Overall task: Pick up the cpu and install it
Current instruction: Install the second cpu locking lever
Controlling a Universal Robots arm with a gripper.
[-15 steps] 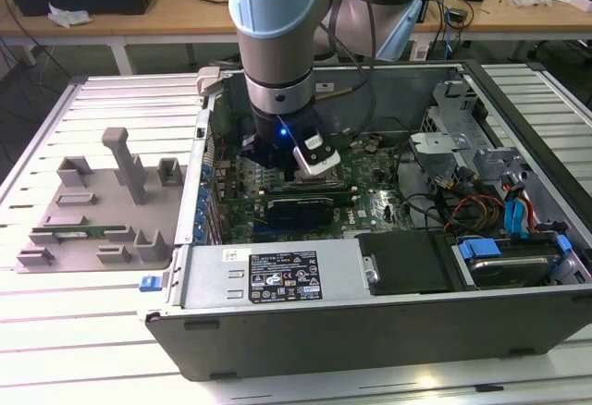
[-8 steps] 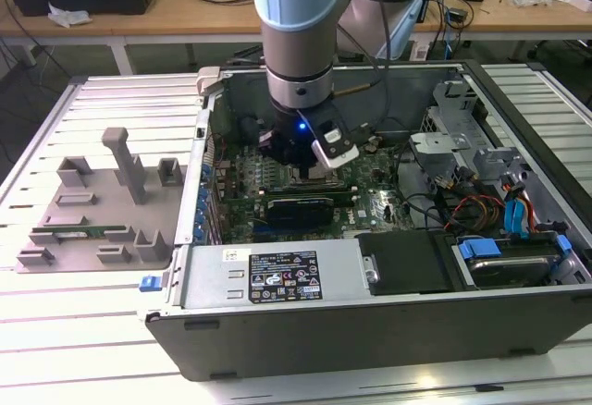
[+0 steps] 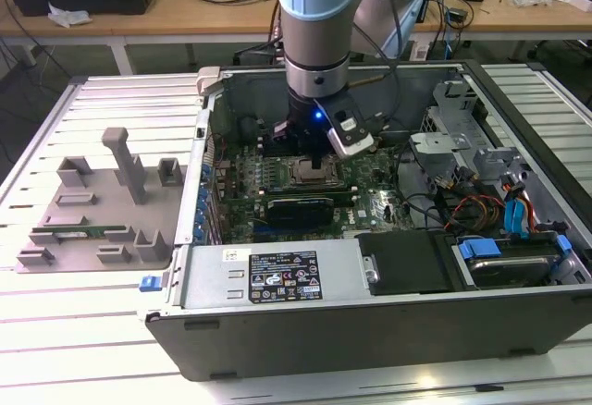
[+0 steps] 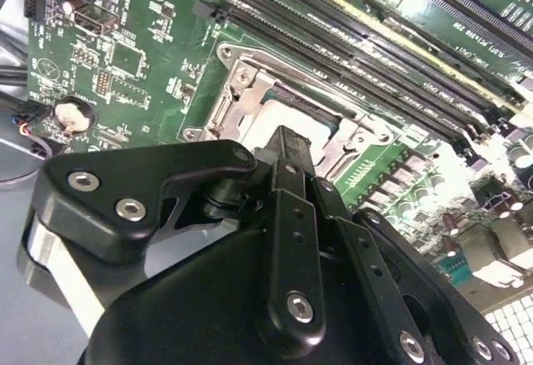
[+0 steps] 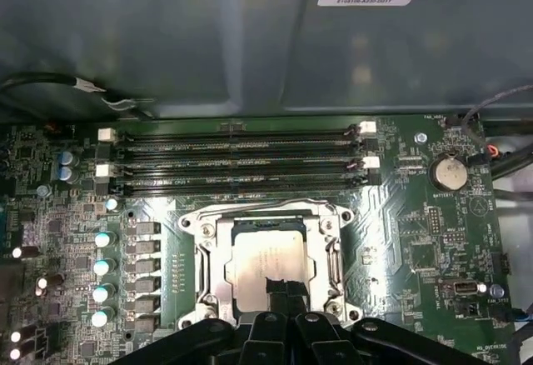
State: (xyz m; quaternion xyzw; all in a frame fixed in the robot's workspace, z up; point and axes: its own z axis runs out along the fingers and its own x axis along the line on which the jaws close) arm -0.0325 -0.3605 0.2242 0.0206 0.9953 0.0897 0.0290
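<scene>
First wrist view: end effector on cpu in its socket frame — grip unclear.

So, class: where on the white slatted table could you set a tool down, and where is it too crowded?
Free: the slatted table behind the grey tray, and in front of it. Crowded: inside the computer case, where the gripper stands over the cpu.

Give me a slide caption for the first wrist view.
Gripper poised over the cpu seated in the motherboard socket.
</scene>
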